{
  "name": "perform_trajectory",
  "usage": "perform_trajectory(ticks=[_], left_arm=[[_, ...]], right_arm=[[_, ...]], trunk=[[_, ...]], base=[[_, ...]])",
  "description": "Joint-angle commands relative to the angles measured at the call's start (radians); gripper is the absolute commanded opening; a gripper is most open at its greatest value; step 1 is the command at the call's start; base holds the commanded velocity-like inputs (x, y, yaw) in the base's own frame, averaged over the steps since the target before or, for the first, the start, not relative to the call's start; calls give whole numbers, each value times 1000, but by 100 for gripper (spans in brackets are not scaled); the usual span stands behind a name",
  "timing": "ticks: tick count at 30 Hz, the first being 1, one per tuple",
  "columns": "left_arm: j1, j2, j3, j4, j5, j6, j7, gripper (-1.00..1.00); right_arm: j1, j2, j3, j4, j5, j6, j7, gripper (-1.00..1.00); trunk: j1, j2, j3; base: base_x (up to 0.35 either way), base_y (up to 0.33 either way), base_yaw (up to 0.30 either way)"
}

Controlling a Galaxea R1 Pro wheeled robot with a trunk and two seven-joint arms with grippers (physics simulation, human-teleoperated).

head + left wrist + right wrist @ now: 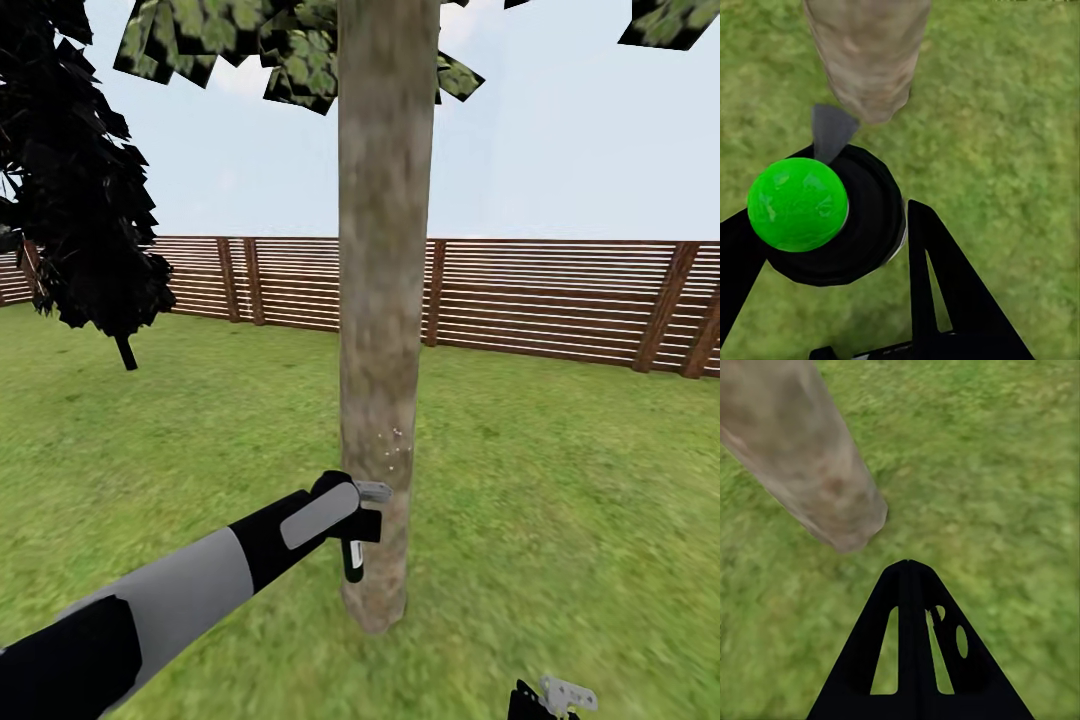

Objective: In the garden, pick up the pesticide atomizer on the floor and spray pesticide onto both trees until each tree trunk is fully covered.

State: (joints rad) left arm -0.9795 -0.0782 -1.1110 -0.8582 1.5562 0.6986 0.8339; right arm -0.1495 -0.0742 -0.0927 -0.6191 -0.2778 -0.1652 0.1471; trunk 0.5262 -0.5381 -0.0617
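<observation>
While the left claw (352,520) is clamped on the sprayer (832,214) at the lower centre of the head view, its grey nozzle almost touches the tree trunk (385,300). I judge the sprayer light, stiff and smooth, so the round black body below the glossy green cap (797,204) is the best place to hold. The trunk is a rough, mottled grey-brown column on grass (560,480). The right claw (909,574) has its fingers together, holding nothing.

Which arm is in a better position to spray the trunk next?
Left. Its pincer grips the atomizer close beside the tree trunk. The right pincer is shut and empty.
</observation>
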Motion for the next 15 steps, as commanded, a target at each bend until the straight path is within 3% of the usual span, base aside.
perform_trajectory(ticks=[1, 10, 15], left_arm=[[-2, -1, -2, 0, 7, -1, 8, -100], [-1, -5, -3, 34, 3, -16, 5, -100], [19, 2, -7, 82, -1, -88, -113, -100]], right_arm=[[-1, 0, -2, 1, -11, -2, 9, -100], [-1, 0, -2, 1, -11, -2, -13, -100], [-1, 2, -1, 1, -12, -3, -47, -100]], trunk=[[0, -2, -2], [0, -2, -2], [0, -2, -2]], base=[[2, 2, -1], [0, 0, 0], [0, 0, 0]])
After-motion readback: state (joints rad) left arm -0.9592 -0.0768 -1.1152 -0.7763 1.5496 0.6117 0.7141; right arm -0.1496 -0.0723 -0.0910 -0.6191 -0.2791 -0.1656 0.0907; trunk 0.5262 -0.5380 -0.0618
